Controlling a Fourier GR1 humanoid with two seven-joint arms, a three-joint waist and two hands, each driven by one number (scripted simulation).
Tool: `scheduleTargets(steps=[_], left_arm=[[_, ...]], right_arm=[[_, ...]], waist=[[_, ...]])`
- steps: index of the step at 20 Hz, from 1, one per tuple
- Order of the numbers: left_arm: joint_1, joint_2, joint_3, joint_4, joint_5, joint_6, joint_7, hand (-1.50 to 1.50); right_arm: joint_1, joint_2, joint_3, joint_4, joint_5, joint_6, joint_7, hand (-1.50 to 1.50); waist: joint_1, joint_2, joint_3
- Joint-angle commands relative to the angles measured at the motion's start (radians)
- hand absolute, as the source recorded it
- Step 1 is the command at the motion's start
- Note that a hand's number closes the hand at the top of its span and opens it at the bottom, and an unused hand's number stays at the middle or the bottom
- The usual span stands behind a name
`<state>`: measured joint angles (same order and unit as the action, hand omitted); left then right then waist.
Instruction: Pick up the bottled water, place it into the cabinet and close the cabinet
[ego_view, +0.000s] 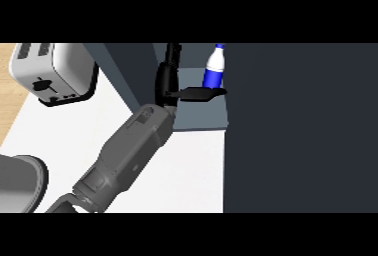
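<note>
The water bottle (214, 70), white with a blue label, stands upright inside the open cabinet (199, 117), on its grey floor near the right wall. My left hand (167, 80) reaches into the cabinet just left of the bottle. Its fingers point straight up into the opening, and its thumb sticks out to the right and touches the bottle's base. The fingers are not curled round the bottle. My right hand shows nowhere.
A wide dark cabinet panel (303, 125) fills the right side of the view. A silver toaster (52, 72) stands at the back left on the white counter (188, 170). A grey round object (18, 182) lies at the lower left edge.
</note>
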<state>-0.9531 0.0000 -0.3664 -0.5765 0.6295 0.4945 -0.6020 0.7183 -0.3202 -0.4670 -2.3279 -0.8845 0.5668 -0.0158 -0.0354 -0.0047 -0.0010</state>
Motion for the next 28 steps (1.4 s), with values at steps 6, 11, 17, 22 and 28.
scheduleTargets(steps=[6,11,17,22,28], left_arm=[[0.289,0.0,-0.2,-0.39,0.033,0.104,0.029,-1.5],[0.513,0.0,-0.304,-0.59,-0.006,0.124,0.01,-1.5],[0.691,0.051,-0.383,-0.771,-0.028,0.098,-0.011,1.5],[0.813,0.181,-0.457,-0.948,-0.05,0.067,0.031,1.5],[0.913,0.38,-0.408,-1.086,-0.051,0.011,0.041,1.5]], right_arm=[[0.041,0.021,-0.014,-0.176,-0.002,-0.073,0.077,-1.5],[0.037,0.057,-0.012,-0.154,0.032,-0.051,0.052,-1.5],[-0.015,0.029,0.0,-0.159,0.048,-0.059,0.081,-1.5],[0.003,-0.029,-0.017,-0.149,0.013,0.001,0.108,1.5],[0.045,-0.012,0.041,-0.188,0.04,0.075,0.118,1.5]], waist=[[0.035,-0.005,0.0],[0.044,-0.004,0.0],[0.038,0.0,0.0],[0.039,-0.001,0.0],[0.036,0.0,0.0]])
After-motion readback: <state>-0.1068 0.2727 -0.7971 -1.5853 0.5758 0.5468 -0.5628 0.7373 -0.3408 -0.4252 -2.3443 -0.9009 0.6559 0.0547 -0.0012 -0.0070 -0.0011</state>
